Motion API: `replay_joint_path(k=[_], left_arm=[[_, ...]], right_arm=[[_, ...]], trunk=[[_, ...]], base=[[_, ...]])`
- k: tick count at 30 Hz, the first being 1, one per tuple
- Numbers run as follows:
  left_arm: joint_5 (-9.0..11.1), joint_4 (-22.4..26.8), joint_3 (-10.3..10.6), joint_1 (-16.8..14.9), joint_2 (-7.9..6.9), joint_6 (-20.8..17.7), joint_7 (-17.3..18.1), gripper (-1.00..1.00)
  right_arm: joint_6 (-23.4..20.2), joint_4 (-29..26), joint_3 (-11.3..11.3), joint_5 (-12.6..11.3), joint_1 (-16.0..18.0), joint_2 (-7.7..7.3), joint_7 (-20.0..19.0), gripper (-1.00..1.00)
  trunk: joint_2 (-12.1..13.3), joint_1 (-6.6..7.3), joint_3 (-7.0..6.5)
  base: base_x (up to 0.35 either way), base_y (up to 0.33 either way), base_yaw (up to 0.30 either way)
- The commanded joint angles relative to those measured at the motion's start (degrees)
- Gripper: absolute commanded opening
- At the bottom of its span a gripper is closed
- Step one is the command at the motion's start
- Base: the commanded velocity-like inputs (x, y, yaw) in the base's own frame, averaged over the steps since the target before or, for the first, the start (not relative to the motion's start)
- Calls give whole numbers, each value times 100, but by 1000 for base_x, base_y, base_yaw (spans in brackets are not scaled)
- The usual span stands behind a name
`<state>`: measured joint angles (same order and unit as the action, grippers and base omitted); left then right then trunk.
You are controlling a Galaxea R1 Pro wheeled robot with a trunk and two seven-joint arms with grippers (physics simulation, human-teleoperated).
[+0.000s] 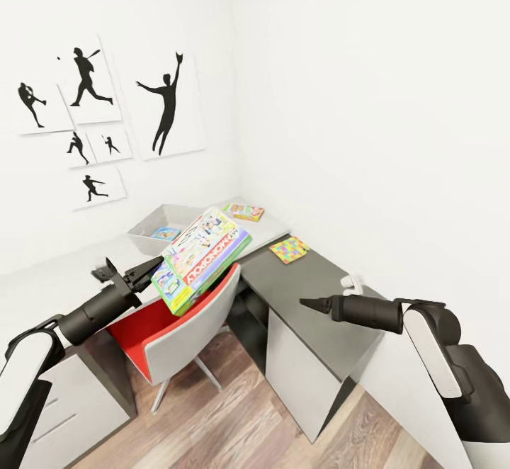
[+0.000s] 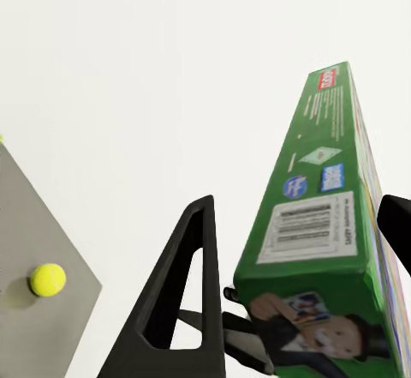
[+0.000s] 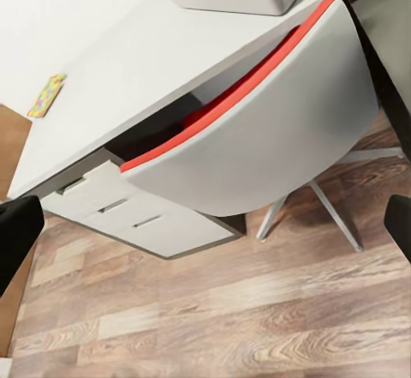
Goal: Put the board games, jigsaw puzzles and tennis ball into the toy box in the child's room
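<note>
Board game (image 1: 202,256): flat green-edged box, lid lettered "MONOPOLY" in red, a barcode label and a top-hatted cartoon man on its end panel. It sat pinched at one short end in your left gripper (image 1: 150,268), long axis running up and away from the gripper toward the toy box (image 1: 161,229), tilted, above the red chair (image 1: 177,327).

Toy box: on the light worktop (image 1: 64,278) just beyond the far end of the game; your left arm was the nearer one. A small blue flat item lay inside, too small to name.

Jigsaw puzzles: one (image 1: 289,249) on the dark lower worktop, another flat colourful piece (image 1: 244,211) near the corner, writing unreadable.

Tennis ball (image 2: 48,279): on the grey top, apart from the held box.

Right gripper (image 1: 312,304): over the dark worktop, carrying nothing; you could not tell its spread.
</note>
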<state>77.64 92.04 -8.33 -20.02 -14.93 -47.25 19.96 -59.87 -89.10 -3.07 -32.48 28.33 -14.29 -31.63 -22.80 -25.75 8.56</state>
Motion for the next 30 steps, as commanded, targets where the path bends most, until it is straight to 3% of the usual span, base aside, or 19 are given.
replay_joint_path(k=[1,11,24,30], left_arm=[[7,-1,-6,-6,0,-34,11,-100],[-38,-2,-27,19,-1,28,-32,-100],[-90,-2,-174,98,7,47,-96,-100],[-92,-2,-407,172,23,48,-240,-100]], right_arm=[[-13,-2,-1,40,6,-3,-43,100],[-13,-2,41,40,6,-3,-40,100],[-13,-2,59,40,6,1,-40,100],[-13,-2,60,40,6,5,-37,100]], trunk=[[-12,-3,12],[-12,-3,12],[-12,-3,12],[-12,-3,12]], base=[[0,0,53],[83,0,19],[283,-11,2],[336,-95,0]])
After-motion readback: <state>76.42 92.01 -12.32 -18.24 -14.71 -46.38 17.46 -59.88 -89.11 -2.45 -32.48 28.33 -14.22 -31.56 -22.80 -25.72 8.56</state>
